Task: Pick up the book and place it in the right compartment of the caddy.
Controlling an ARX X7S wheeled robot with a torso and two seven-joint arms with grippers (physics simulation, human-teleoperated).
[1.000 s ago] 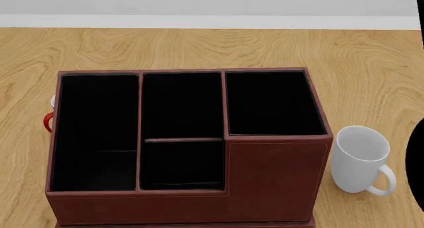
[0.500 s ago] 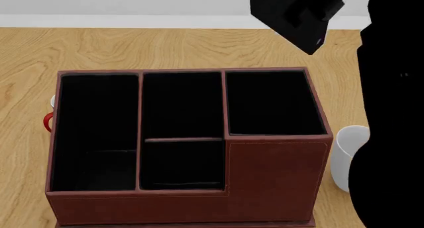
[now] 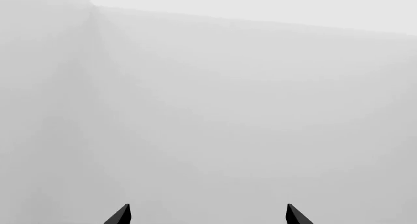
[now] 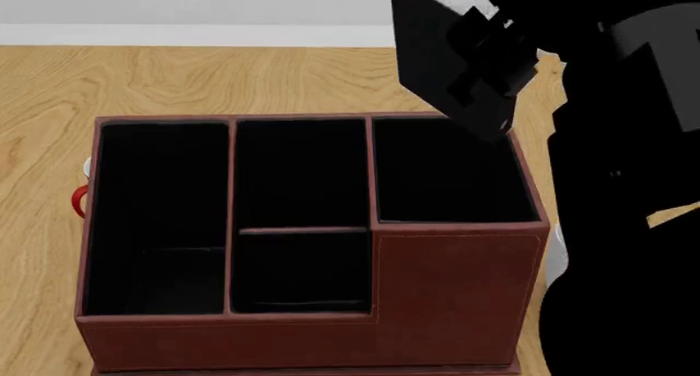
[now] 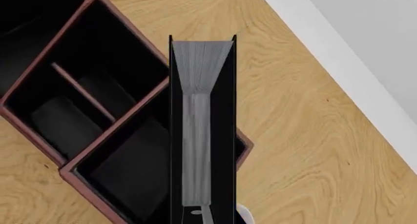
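Caddy point(image 4: 460, 298) sits nearest on the wooden table point(image 4: 219, 77), reddish-brown walls, black inside. Long narrow section on the left, divided middle section, right compartment point(image 4: 448, 171) with the taller walls at the back right. A bit of red handle point(image 4: 79, 200) pokes out past the caddy's left wall. A sliver of white mug point(image 4: 556, 257) shows just right of the caddy, mostly hidden by the right arm.

Right gripper point(image 4: 493, 56) hangs over the right compartment's far right corner, clamped on the book point(image 4: 432, 40). Book is off the table, tilted, black cover toward the head camera. Right wrist view: white page edges of the book point(image 5: 200, 87) between black covers, compartment below it.

Left gripper point(image 3: 207, 216): only two dark fingertips point(image 3: 120, 215) visible, spread apart, nothing between them, pale blank background.
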